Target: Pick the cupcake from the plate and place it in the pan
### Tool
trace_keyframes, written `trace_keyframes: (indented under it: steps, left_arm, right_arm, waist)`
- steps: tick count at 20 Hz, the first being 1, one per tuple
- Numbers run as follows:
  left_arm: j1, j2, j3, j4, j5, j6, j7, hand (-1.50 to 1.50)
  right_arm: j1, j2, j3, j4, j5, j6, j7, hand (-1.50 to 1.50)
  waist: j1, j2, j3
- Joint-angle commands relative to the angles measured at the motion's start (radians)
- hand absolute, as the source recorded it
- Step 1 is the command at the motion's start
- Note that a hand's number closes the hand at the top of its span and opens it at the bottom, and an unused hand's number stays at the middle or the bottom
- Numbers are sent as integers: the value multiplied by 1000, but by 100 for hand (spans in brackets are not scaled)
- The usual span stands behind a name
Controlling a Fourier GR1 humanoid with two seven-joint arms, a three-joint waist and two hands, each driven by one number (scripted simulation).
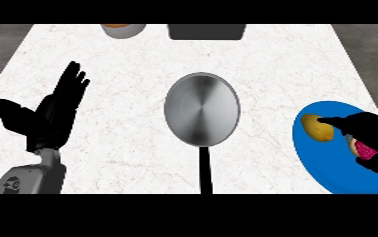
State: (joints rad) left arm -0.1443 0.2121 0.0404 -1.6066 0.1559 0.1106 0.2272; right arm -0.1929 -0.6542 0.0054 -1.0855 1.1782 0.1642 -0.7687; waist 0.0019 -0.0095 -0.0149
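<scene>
A: What's the surface?

B: A white marble counter (pixel 118 146) with faint veins, grey floor showing past its corners at 11 and 1 o'clock.

A: Containers?

B: A steel pan (pixel 201 109) sits at centre, nothing inside, its black handle pointing to 6 o'clock. A blue plate (pixel 332 173) lies at 4 o'clock, holding a potato (pixel 316 128) and the pink cupcake (pixel 364 150). At 12 o'clock, a grey box (pixel 206 31); at 11, a bowl (pixel 123 29) with something orange inside.

A: The hands?

B: The right hand (pixel 362 126) curls over the cupcake on the plate, mostly hiding it. The left hand (pixel 63 106) rests at 9 o'clock, fingers straight and spread wide, holding nothing.
</scene>
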Motion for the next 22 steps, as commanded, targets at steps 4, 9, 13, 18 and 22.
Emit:
trace_keyframes:
  steps: [4,9,13,18,22]
  left_arm:
    - [2,22,37,10,21,-46,-3,0]
    - [-22,-4,27,14,4,-16,32,0]
    - [-19,10,19,23,-16,-14,21,0]
    - [-22,10,17,31,-12,-20,26,0]
    - [-35,-3,4,33,-10,-21,29,0]
  right_arm:
    - [-1,20,-18,4,-34,42,-58,150]
    - [-7,16,-125,-62,-120,-1,-72,150]
    - [-20,395,31,-218,-13,14,382,150]
    - [-80,578,94,-298,83,-48,621,150]
    - [-164,649,185,-395,177,-103,847,150]
  waist:
    - [-2,9,15]
    - [-6,8,15]
    - [-4,-11,5]
    - [18,-25,-1]
    - [21,-32,2]
